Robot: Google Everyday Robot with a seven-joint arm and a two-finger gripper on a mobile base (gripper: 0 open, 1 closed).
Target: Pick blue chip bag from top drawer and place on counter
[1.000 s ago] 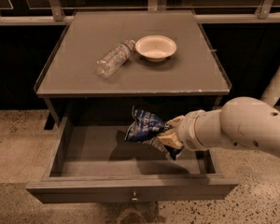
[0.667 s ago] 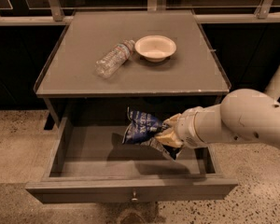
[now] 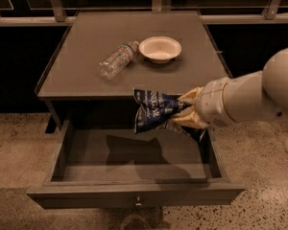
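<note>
The blue chip bag, crumpled dark-blue foil with white lettering, hangs in the air above the open top drawer, level with the counter's front edge. My gripper comes in from the right on a thick white arm and is shut on the bag's right end. The drawer is pulled out, with its small round knob at the front, and the bag's shadow lies on its floor. The grey counter stands just behind the bag.
A clear plastic water bottle lies on the counter left of centre. A white bowl sits beside it to the right. A metal railing runs behind the cabinet. Speckled floor surrounds the drawer.
My gripper has risen with the chip bag, from low inside the drawer up to about the height of the counter's front edge.
</note>
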